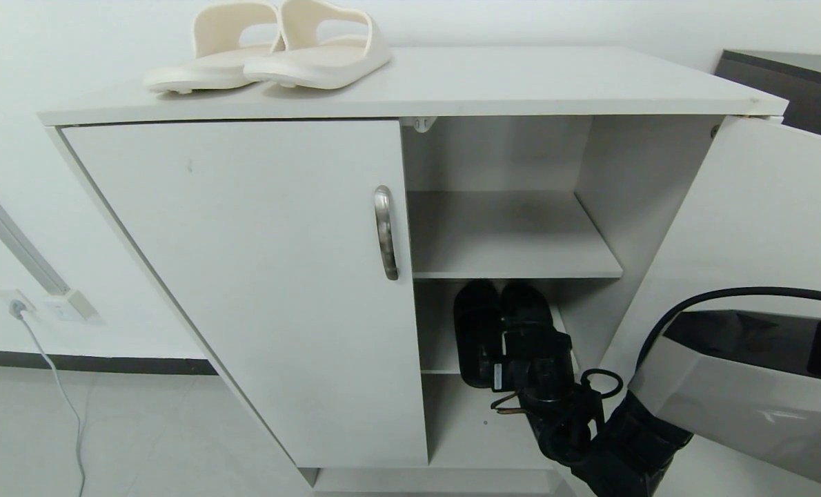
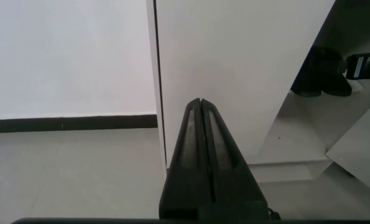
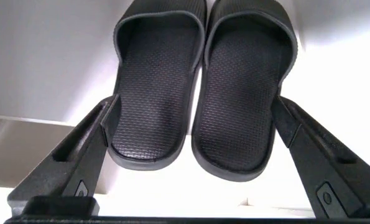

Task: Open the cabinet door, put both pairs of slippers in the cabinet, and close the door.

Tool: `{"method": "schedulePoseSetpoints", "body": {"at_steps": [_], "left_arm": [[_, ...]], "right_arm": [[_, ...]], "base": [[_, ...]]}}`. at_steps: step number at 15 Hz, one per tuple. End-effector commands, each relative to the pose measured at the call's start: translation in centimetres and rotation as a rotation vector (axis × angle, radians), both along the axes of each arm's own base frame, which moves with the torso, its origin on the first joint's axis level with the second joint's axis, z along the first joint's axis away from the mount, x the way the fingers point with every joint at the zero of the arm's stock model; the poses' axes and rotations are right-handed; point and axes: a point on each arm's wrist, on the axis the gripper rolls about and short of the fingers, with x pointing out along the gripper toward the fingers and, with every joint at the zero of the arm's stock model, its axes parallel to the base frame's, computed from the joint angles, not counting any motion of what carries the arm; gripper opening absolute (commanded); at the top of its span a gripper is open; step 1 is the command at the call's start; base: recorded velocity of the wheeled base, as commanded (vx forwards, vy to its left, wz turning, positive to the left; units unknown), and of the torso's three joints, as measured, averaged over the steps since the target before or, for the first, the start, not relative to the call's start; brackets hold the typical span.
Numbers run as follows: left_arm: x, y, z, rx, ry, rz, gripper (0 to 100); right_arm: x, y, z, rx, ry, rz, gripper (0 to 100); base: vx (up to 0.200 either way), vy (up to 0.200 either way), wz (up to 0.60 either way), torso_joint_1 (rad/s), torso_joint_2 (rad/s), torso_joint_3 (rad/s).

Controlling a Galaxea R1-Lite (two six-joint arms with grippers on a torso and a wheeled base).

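Observation:
A pair of cream slippers lies on top of the white cabinet. The left door, with a metal handle, is closed. The right door stands wide open. Inside, a pair of black slippers rests on the lower shelf, heels slightly over its front edge. My right gripper is open at the heels, one finger beside each outer side. My left gripper is shut on nothing, low in front of the closed left door.
An upper shelf sits above the black slippers. On the left wall are a socket and a cable hanging to the floor. A dark piece of furniture stands behind the cabinet's right corner.

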Motion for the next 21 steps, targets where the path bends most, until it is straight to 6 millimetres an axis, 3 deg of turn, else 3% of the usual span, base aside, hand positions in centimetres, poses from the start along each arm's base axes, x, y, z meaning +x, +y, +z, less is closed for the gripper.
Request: {"method": "schedulePoseSetpoints", "body": {"at_steps": [1,5,14,21], "left_arm": [[0.01,0.0,0.0,-0.001,0.001,0.001,0],[0.01,-0.01,0.0,0.001,0.001,-0.002,0],[0.01,-0.01,0.0,-0.002,0.002,-0.003,0],[0.01,-0.01,0.0,0.001,0.001,-0.002,0]], "right_arm": [[-0.04,0.02,0.11,0.002,-0.003,-0.001,100],[-0.04,0.02,0.05,0.001,-0.002,-0.002,100],[-0.11,0.02,0.01,-0.001,-0.001,-0.002,100],[-0.37,-0.28,-0.09,0.009,-0.014,0.003,100]], "base": [[0.0,0.0,0.0,0.0,0.0,0.0],[0.0,0.0,0.0,0.0,0.0,0.0],[-0.2,0.0,0.0,0.001,0.0,0.002],[0.0,0.0,0.0,0.0,0.0,0.0]]}}
